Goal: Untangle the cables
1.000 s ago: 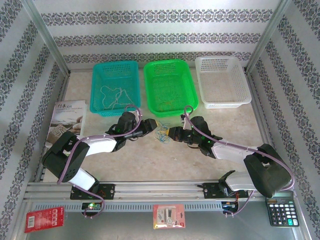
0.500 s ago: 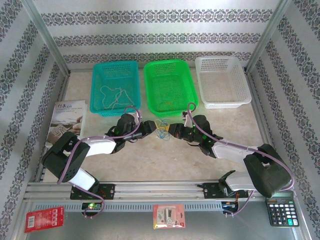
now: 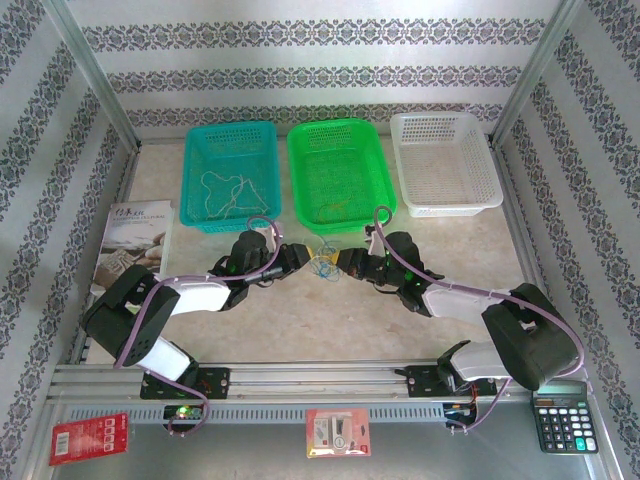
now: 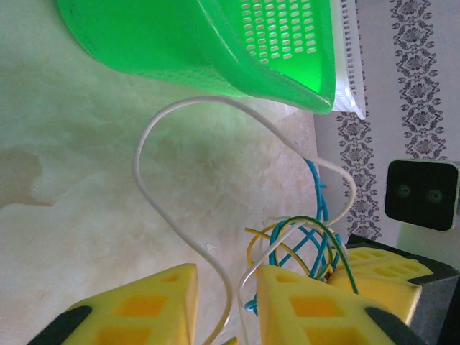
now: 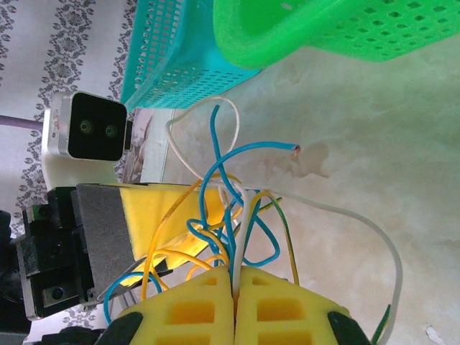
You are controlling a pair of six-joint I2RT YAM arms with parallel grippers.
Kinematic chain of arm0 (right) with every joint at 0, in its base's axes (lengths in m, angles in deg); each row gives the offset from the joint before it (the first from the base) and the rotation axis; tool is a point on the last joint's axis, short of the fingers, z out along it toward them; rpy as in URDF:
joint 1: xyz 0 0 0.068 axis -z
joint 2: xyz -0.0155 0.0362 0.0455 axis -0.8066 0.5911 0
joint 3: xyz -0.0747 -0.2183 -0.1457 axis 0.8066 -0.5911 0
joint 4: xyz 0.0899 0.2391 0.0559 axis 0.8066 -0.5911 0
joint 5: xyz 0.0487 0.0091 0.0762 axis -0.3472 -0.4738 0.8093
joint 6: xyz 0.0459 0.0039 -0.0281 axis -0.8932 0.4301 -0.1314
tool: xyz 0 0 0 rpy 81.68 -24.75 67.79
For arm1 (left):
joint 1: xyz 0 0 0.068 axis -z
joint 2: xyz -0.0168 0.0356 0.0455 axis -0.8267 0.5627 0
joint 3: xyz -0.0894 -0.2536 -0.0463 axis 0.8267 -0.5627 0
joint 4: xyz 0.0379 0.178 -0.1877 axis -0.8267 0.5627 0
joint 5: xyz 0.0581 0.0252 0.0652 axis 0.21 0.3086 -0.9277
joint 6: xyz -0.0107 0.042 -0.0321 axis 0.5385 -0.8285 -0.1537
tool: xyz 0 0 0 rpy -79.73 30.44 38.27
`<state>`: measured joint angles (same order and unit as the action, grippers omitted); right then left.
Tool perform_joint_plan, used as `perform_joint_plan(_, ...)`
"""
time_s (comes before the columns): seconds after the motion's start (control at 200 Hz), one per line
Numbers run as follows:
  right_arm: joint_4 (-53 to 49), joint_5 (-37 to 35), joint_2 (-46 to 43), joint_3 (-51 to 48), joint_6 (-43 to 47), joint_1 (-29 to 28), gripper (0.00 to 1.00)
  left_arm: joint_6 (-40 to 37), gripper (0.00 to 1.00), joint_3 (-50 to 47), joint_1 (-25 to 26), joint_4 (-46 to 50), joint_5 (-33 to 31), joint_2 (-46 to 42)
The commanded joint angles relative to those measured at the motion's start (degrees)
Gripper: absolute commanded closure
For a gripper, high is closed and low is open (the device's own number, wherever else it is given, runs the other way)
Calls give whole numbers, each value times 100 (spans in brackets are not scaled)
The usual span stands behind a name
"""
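Jaws of the right gripper (image 5: 235,291) are pressed together on a white strand of the thin floppy cables (image 3: 322,262) in cream, yellow and blue. The left gripper (image 4: 226,298) stands part-open astride another white run. The tangle lies between both, just before the green plastic basket (image 3: 335,126). Judged light, limp and slippery, so free ends are best to pinch.

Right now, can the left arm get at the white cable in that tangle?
Probably yes: the white cable passes between the parted fingers of the left tool, with nothing blocking it. The right tool pinches the tangle from the other side, which may limit pulling.
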<state>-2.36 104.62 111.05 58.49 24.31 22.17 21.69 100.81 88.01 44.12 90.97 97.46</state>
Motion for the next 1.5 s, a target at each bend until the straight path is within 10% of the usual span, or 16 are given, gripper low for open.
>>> perform_joint_plan(0.0, 278, 57, 80, -74, -5, 49, 100, 3, 77, 0, 45, -345, 18, -185)
perform_joint_plan(0.27, 316, -19, 216, -137, 18, 66, 100, -74, 100, -28, 45, -76, -85, -436)
perform_joint_plan(0.729, 424, -233, 815, -366, 134, 40, 100, -523, 100, 238, 48, 1154, -350, -1665)
perform_joint_plan(0.914, 155, -245, 556, -321, 222, -13, 55, -682, 100, 460, 49, 1441, -294, -1806)
perform_joint_plan(1.494, -2790, -1126, -1078, 942, 1874, -612, 42, -657, 100, 602, 45, 1555, -158, -1767)
